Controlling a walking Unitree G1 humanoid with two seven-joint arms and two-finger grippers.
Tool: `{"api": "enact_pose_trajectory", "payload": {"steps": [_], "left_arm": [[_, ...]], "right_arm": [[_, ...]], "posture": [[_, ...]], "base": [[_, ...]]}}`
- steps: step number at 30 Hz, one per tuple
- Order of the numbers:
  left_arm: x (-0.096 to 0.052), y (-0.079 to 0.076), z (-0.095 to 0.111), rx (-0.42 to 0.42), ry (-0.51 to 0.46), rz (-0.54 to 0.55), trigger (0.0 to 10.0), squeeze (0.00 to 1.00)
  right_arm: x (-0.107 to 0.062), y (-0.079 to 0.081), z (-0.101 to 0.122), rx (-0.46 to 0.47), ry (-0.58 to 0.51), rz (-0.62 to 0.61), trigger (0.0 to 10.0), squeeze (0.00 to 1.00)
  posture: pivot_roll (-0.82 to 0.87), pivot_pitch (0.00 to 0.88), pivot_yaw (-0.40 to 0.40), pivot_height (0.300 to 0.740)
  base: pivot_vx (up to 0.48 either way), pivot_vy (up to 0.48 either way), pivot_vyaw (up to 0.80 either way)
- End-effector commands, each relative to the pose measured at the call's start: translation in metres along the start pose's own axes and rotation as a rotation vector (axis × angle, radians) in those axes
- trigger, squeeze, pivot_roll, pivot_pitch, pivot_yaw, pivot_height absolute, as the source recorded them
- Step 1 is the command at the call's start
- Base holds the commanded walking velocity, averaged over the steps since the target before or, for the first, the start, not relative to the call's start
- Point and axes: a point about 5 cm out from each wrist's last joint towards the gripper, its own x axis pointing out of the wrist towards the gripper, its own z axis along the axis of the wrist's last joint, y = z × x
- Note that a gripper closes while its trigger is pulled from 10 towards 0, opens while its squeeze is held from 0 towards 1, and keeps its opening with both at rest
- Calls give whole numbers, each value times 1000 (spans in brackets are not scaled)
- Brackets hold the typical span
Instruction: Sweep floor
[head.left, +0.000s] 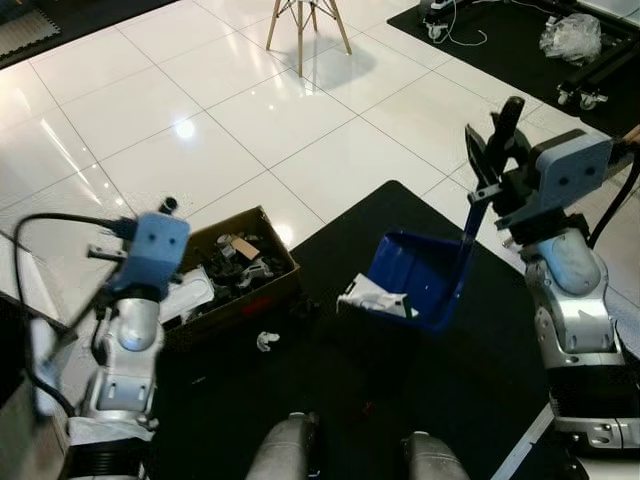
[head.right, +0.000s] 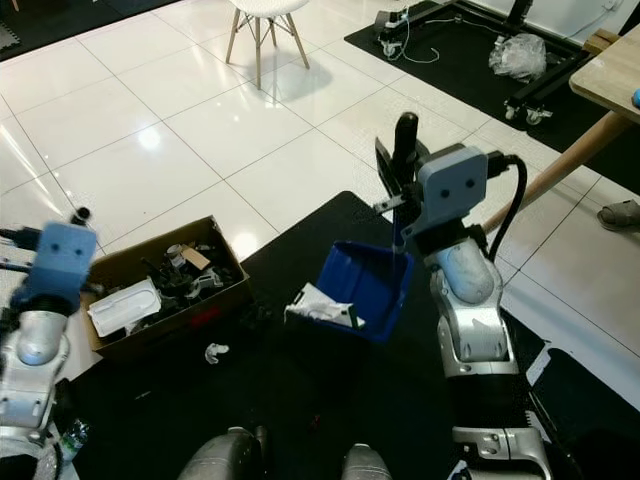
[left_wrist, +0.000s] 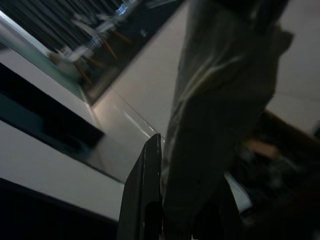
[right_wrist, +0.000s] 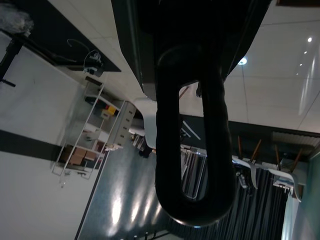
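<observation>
My right gripper (head.left: 498, 140) is raised at the right, shut on the black loop handle (right_wrist: 192, 125) of a blue dustpan (head.left: 410, 270). The pan hangs tilted over the black mat (head.left: 400, 390), with crumpled white paper (head.left: 375, 297) lying in its mouth. An open cardboard box (head.left: 235, 275) full of dark rubbish and scraps sits at the mat's left edge. My left arm is lifted beside the box, with its gripper (head.left: 166, 207) near the box's far left corner. The left wrist view is blurred, showing one black finger (left_wrist: 145, 190) and a grey shape beside it.
A small white scrap (head.left: 265, 341) lies on the mat in front of the box. Glossy white tiles stretch ahead to a wooden-legged chair (head.left: 305, 25). A second black mat with a wheeled frame and a plastic bag (head.left: 570, 35) is far right, near a wooden table (head.right: 610, 70).
</observation>
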Motion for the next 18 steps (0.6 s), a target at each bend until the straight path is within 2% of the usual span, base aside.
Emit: {"api": "enact_pose_trajectory", "payload": {"steps": [1,2,4,7,12,15,16,18], "left_arm": [[-1,-4,-2,18,16,-28,10000,0],[-1,-4,-2,18,16,-28,10000,0],[-3,-15,-7,-108,64,-96,10000,0],[-5,-24,-9,-239,93,-137,10000,0],[-8,-36,-12,-312,110,-137,10000,0],[-10,-51,-14,-386,143,-126,10000,0],[-10,-51,-14,-386,143,-126,10000,0],[-10,-56,-11,-458,149,-106,10000,0]], "right_arm": [[4,-3,11,-11,-60,-11,10000,0],[4,-3,11,-11,-60,-11,10000,0],[6,-3,12,-11,-64,-9,10000,0],[8,-4,13,-13,-71,-8,10000,0],[14,-4,18,-13,-96,-8,10000,0],[20,-3,25,-5,-130,-6,10000,0],[20,-3,25,-5,-130,-6,10000,0],[22,-2,28,-2,-146,-2,10000,0]], "posture": [[-24,112,42,740],[-24,112,42,740],[-21,112,41,740],[-21,111,41,740],[-23,108,41,740],[-23,103,41,740],[-23,103,41,740],[-24,104,41,740]], "base": [[0,0,0],[0,0,0],[0,0,0],[0,0,0],[0,0,0],[0,0,0],[0,0,0],[0,0,0]]}}
